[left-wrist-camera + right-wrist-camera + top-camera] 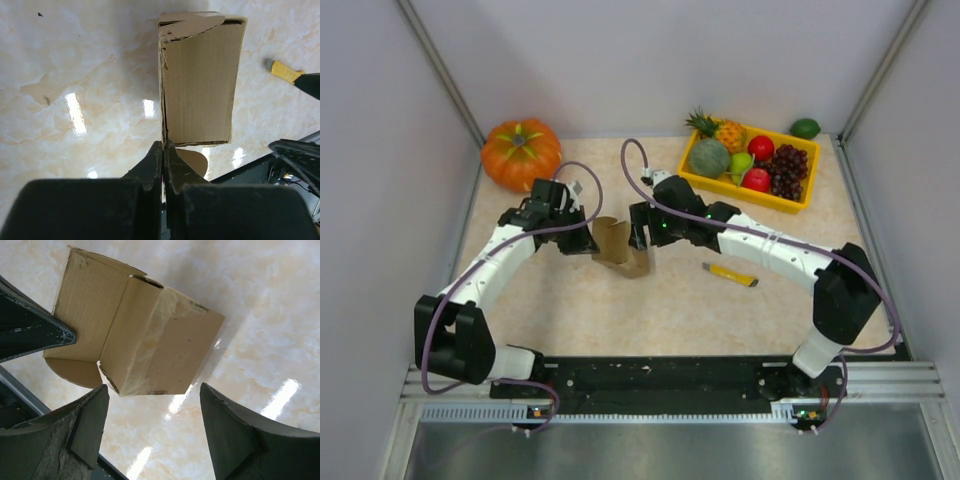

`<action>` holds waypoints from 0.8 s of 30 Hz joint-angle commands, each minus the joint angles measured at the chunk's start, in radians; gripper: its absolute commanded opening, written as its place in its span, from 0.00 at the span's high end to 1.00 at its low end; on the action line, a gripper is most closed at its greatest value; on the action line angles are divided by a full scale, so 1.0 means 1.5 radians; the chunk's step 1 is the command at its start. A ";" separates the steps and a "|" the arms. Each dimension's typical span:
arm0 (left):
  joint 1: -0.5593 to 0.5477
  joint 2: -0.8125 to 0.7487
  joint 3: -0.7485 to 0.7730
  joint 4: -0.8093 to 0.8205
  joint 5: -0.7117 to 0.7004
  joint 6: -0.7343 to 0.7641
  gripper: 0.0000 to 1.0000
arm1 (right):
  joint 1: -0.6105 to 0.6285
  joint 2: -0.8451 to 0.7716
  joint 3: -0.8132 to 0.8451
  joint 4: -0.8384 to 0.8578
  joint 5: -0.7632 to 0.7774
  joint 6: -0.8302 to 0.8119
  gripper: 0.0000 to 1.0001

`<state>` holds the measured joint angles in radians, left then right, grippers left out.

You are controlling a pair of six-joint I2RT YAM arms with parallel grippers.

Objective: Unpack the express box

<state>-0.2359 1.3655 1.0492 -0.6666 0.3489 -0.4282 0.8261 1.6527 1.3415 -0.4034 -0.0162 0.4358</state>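
The express box (620,250) is a small brown cardboard carton with its flaps open, in the middle of the table. In the left wrist view the box (200,85) sits just ahead of my left gripper (163,146), which is shut on the edge of one flap. From above, my left gripper (588,240) is at the box's left side. My right gripper (642,238) is at its right side. In the right wrist view my right gripper (154,390) is open and empty, just short of the taped box (165,350). What is inside the box is hidden.
An orange pumpkin (520,152) stands at the back left. A yellow fruit tray (760,199) with several fruits is at the back right, a green fruit (805,128) behind it. A yellow utility knife (730,274) lies right of the box and also shows in the left wrist view (285,72).
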 commanded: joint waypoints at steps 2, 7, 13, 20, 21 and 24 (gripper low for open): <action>0.002 -0.026 0.038 -0.008 0.023 0.008 1.00 | 0.014 0.046 0.025 0.038 -0.049 0.009 0.28; 0.003 -0.036 0.041 -0.015 0.018 0.012 1.00 | 0.015 0.080 0.022 0.045 -0.048 0.034 0.34; 0.004 -0.062 0.042 -0.014 -0.006 0.032 1.00 | 0.003 0.069 -0.015 0.045 -0.035 0.048 0.55; 0.004 -0.053 0.078 -0.039 0.041 0.049 1.00 | -0.005 0.038 -0.063 0.044 -0.019 0.049 0.55; 0.004 -0.052 0.081 -0.040 0.047 0.050 1.00 | -0.008 0.036 -0.067 0.043 -0.018 0.050 0.55; 0.005 -0.051 0.095 -0.054 0.062 0.058 1.00 | -0.011 0.022 -0.084 0.043 -0.006 0.055 0.56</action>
<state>-0.2352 1.3079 1.1229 -0.7441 0.3782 -0.3710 0.8196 1.7302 1.2575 -0.3222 -0.0708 0.5163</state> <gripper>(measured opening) 0.012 0.446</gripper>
